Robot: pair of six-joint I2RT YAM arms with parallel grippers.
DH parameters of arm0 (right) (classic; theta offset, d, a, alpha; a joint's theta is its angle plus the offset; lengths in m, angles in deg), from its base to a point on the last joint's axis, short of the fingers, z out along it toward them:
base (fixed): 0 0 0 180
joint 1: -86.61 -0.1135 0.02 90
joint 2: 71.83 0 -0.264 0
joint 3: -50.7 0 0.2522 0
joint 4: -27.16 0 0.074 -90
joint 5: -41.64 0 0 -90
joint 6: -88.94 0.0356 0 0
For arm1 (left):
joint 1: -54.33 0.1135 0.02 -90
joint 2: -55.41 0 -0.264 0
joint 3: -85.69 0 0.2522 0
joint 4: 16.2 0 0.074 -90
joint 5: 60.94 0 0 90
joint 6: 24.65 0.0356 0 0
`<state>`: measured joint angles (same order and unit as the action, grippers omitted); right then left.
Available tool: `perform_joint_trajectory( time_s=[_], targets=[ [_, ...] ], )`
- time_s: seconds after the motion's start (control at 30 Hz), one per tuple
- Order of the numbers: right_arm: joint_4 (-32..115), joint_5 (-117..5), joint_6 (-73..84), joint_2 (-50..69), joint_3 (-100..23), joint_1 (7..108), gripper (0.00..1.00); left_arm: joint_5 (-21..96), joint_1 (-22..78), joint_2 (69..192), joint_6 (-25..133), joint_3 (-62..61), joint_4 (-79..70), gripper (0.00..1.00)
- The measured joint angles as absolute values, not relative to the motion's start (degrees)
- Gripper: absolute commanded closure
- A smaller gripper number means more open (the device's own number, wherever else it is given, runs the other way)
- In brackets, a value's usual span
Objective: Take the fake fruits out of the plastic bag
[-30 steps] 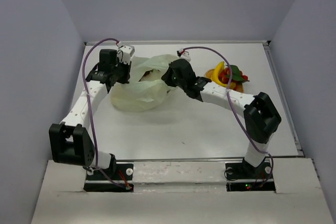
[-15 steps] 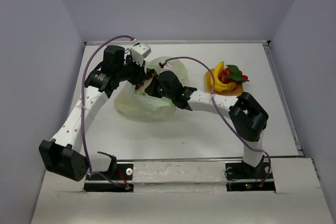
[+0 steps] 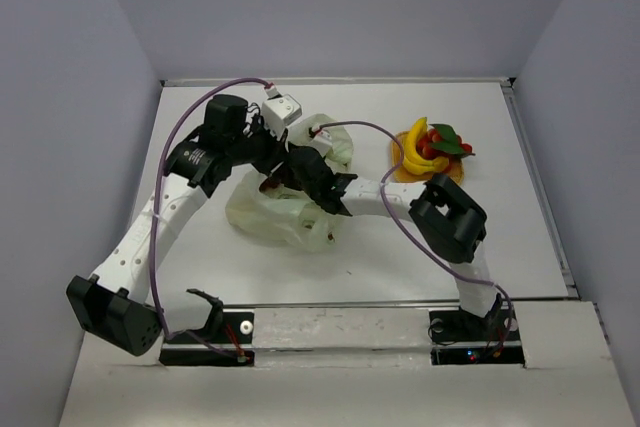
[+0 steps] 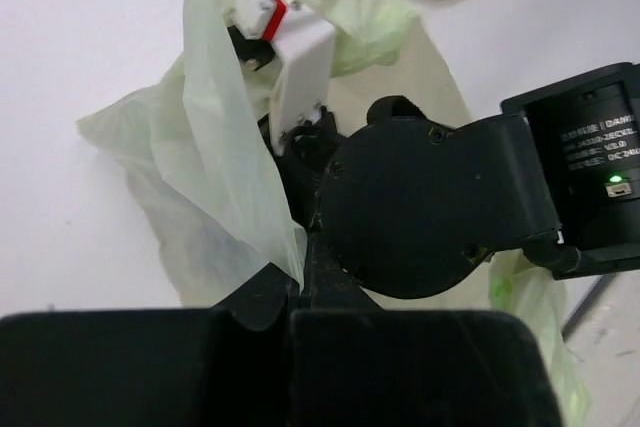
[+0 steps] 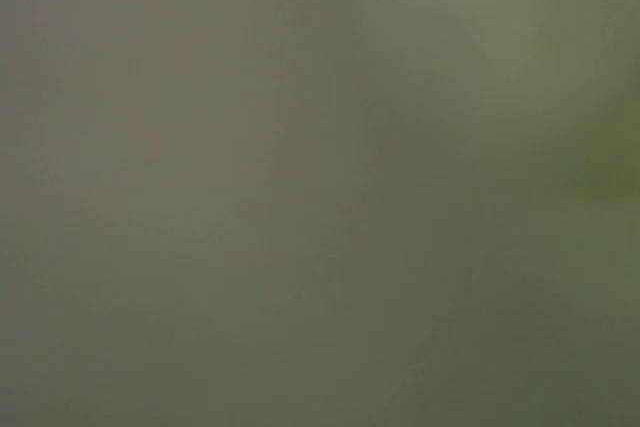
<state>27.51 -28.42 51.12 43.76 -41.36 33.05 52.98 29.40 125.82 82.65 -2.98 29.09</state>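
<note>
The plastic bag point(image 3: 262, 217) lies clear of every table point(image 3: 500, 237) edge. Left gripper point(image 4: 300, 285) pinches its rim; right gripper point(image 3: 296, 171) buried inside, grip unseen.

We find the top view bright and evenly lit from above, sharp throughout; the white tabletop point(image 3: 520, 237) carries only faint, soft shadows beside the plastic bag point(image 3: 270, 222). In the left wrist view the near foreground is a black, underexposed mass, while the bag's film glows translucent. The right wrist view is wholly blurred, a dim grey-green haze.
</note>
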Motion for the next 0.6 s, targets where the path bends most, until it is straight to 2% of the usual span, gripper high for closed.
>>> perform_joint_trajectory(
  time_s=[0.07,0.17,0.47,0.6],
  targets=[
    [31.27,-22.78,52.54,47.87,-46.37,33.49,0.12,51.78,29.53,125.84,82.89,-2.81,29.11,1.0],
    [35.18,-18.52,53.26,50.47,-51.24,33.93,0.07,49.22,31.06,126.13,83.21,-2.64,28.26,1.0],
    [43.64,-10.32,53.96,57.05,-61.93,35.04,0.04,43.71,32.37,128.05,84.04,-2.64,26.03,1.0],
    [47.9,-8.92,54.9,61.31,-68.68,35.26,0.06,41.24,33.42,128.95,84.48,-2.64,25.66,1.0]
  ],
)
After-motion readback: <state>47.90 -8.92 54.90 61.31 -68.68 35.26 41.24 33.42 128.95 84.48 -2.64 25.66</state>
